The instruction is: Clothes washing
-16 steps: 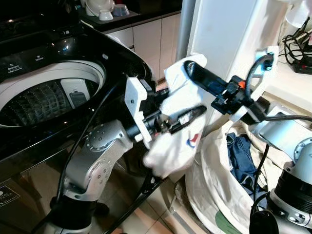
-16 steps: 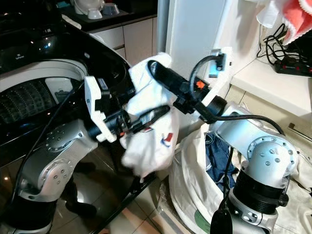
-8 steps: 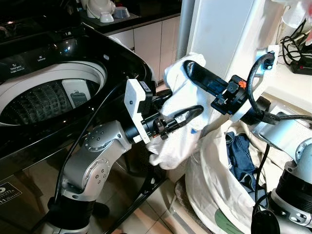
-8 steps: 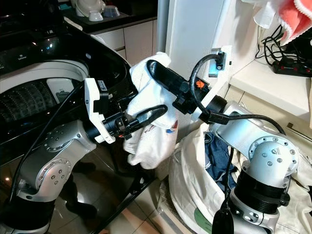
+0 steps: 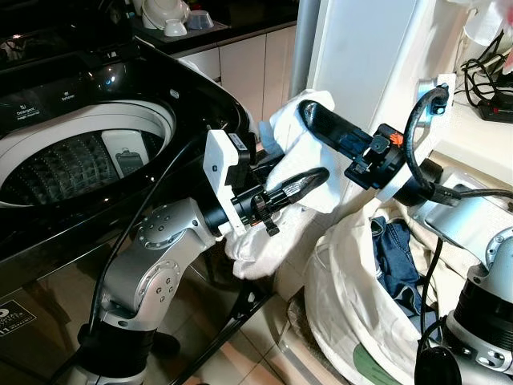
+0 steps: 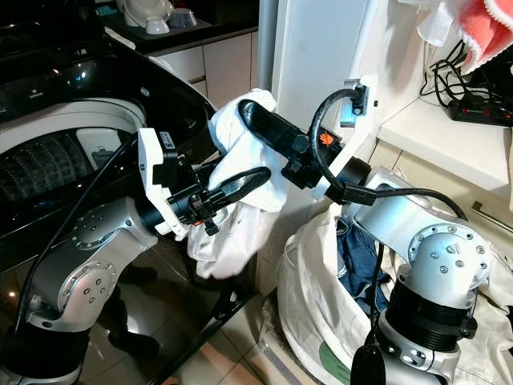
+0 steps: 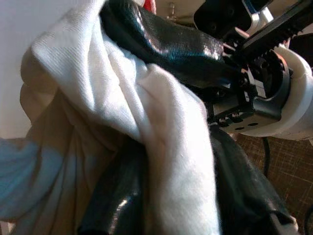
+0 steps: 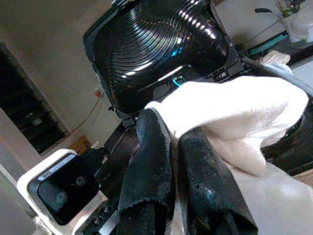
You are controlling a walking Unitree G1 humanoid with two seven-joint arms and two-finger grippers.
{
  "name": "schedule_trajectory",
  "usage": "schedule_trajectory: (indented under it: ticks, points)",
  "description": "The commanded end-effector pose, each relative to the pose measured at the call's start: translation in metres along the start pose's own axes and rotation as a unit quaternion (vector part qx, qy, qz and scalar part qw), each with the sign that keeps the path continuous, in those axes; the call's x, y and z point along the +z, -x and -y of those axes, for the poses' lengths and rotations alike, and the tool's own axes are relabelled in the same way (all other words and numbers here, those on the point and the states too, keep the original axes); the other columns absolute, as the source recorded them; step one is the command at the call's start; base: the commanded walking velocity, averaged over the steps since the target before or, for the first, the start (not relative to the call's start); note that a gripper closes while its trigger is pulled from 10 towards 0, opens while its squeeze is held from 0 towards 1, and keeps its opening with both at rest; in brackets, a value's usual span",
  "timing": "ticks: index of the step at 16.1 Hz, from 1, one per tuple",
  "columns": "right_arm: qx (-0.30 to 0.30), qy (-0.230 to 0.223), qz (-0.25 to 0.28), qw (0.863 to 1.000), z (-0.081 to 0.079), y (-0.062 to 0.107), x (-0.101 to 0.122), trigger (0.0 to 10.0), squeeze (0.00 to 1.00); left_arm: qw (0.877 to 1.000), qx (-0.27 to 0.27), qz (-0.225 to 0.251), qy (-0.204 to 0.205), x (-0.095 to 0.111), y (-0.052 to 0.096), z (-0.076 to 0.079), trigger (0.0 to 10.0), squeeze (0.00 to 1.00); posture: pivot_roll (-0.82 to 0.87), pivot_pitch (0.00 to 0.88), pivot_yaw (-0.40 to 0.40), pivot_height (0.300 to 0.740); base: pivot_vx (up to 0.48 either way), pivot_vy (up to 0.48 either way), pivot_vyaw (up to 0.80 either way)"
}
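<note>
One white garment [image 5: 284, 192] hangs in the air between the open top-loading washing machine [image 5: 88, 152] and the white laundry bag [image 5: 353, 297], held by both grippers just beside the machine's front corner. The right gripper [image 5: 309, 112] is pinched closed on the garment's upper bunch, its two black fingers pressed together through the cloth. The left gripper [image 5: 309, 178] reaches into the middle of the cloth; its fingers lie in the folds, but whether they are clamped cannot be told.

A second ago the garment hung lower and flatter, showing a small red and blue emblem; now it is gathered higher and nearer the machine, and the emblem is folded out of sight. This suggests the garment is on its way from bag to drum [image 5: 72, 164] and has yet to go in. Dark blue clothes [image 5: 397, 249] remain in the bag, so more loading is likely.

Writing on the machine's black control panel [image 5: 48, 100] is too small to read, as is a white label [image 5: 12, 317] low on its front.
</note>
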State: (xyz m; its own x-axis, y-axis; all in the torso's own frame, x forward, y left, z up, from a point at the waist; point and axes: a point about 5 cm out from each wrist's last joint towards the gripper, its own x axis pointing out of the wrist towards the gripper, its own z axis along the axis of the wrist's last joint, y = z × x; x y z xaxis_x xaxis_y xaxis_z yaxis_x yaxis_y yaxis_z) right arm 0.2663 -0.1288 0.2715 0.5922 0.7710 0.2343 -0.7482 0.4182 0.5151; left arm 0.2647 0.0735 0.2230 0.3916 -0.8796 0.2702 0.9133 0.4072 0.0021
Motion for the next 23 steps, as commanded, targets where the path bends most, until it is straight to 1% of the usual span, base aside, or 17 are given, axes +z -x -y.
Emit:
schedule_trajectory:
  ticks: [1, 13, 14, 16, 17, 18, 20, 23]
  points:
    - [0.011, 0.004, 0.007, 1.000, -0.004, 0.000, 0.001, 0.0, 0.00, 1.000, -0.013, 0.000, 0.000, 0.002, -0.002, 0.000, 0.0, 0.00, -0.06, 0.000, -0.003, 0.740, 0.000, 0.000, 0.00]
    - [0.009, 0.001, 0.004, 1.000, -0.005, 0.000, -0.004, 0.0, 0.00, 1.000, 0.003, 0.007, -0.013, 0.004, 0.001, -0.005, 0.0, 0.00, -0.06, 0.000, 0.002, 0.740, 0.000, 0.000, 0.00]
    - [0.010, 0.000, 0.004, 1.000, -0.005, -0.001, -0.004, 0.0, 0.00, 1.000, 0.009, 0.004, -0.019, 0.004, 0.001, -0.007, 0.0, 0.00, -0.06, 0.000, 0.002, 0.740, 0.000, 0.000, 0.00]
    - [0.010, 0.000, 0.004, 1.000, -0.005, -0.001, -0.006, 0.0, 0.00, 0.997, 0.059, -0.004, -0.049, 0.004, 0.002, -0.019, 0.0, 0.00, -0.06, 0.000, 0.007, 0.740, 0.000, 0.000, 0.00]
    - [0.011, 0.000, 0.004, 1.000, -0.006, -0.001, -0.006, 0.0, 0.45, 0.996, 0.067, -0.004, -0.053, 0.004, 0.002, -0.022, 0.0, 0.00, -0.06, 0.000, 0.007, 0.740, 0.000, 0.000, 0.00]
    - [0.000, 0.000, 0.009, 1.000, -0.003, -0.001, -0.005, 10.0, 1.00, 0.992, 0.105, 0.008, -0.062, 0.011, 0.004, -0.034, 0.0, 0.00, -0.06, 0.000, 0.008, 0.740, 0.000, 0.000, 0.00]
    - [-0.007, 0.001, 0.013, 1.000, -0.001, -0.001, -0.005, 10.0, 1.00, 0.989, 0.132, 0.019, -0.069, 0.016, 0.006, -0.042, 0.0, 0.00, -0.05, 0.000, 0.011, 0.740, 0.000, 0.000, 0.00]
    - [-0.011, 0.006, 0.013, 1.000, -0.001, 0.000, -0.006, 10.0, 1.00, 0.983, 0.160, 0.032, -0.079, 0.020, 0.008, -0.048, 0.0, 0.00, -0.06, 0.000, 0.018, 0.740, 0.000, 0.000, 0.00]
